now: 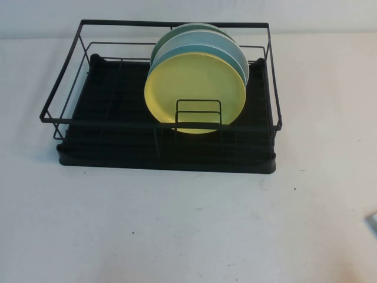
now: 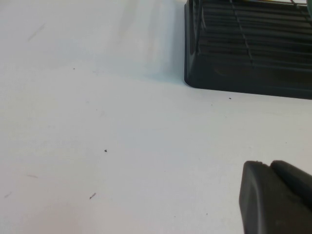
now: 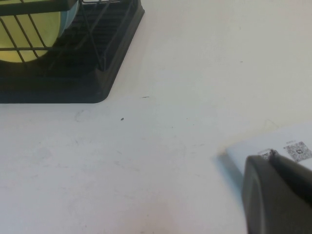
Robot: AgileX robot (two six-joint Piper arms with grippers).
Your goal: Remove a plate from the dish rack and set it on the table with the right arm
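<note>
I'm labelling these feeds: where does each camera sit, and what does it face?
High: raised on the robot's side, facing down at the dish rack, yellow plate and table; neither pincer shows.
Left wrist: low over the table, facing a rack corner; left pincer at the edge.
Right wrist: low, facing another rack corner; right pincer shows.
All share the rack.

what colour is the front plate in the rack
Pale yellow; the front plate in the rack shows best in the high view.

High view overlooks dish rack; wrist views low (both share rack corners).
</note>
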